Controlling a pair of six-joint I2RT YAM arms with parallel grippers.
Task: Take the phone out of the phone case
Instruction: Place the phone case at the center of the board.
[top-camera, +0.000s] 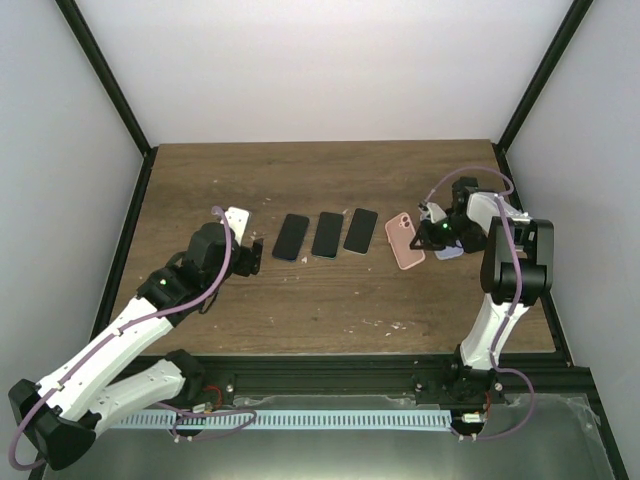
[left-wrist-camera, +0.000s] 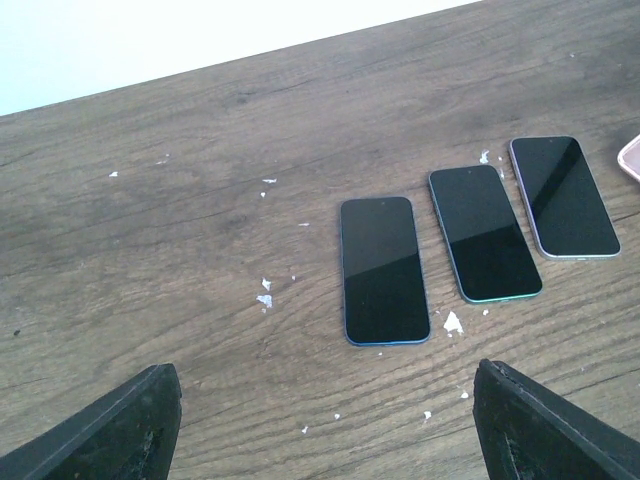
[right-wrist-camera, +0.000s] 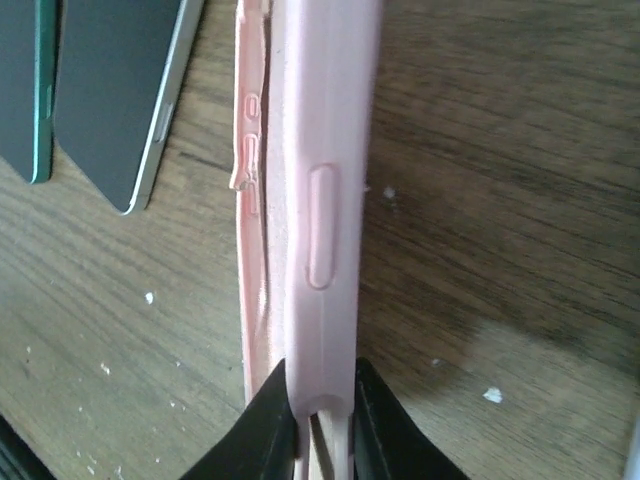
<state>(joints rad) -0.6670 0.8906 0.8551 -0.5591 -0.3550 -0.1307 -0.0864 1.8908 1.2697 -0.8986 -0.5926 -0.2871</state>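
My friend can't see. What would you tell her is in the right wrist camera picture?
The right gripper pinches a pink phone case, seen edge-on, between its black fingertips at the bottom. Two dark phones lie at the upper left on the wooden table.

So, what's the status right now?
Left gripper open, facing three loose phones. Right gripper shut on pink case edge. Phone inside not visible. Loose phones lie clear of the case.

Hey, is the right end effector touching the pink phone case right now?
Touching. The right wrist view shows the right end effector pinching the pink phone case at its edge from both sides, with no gap.
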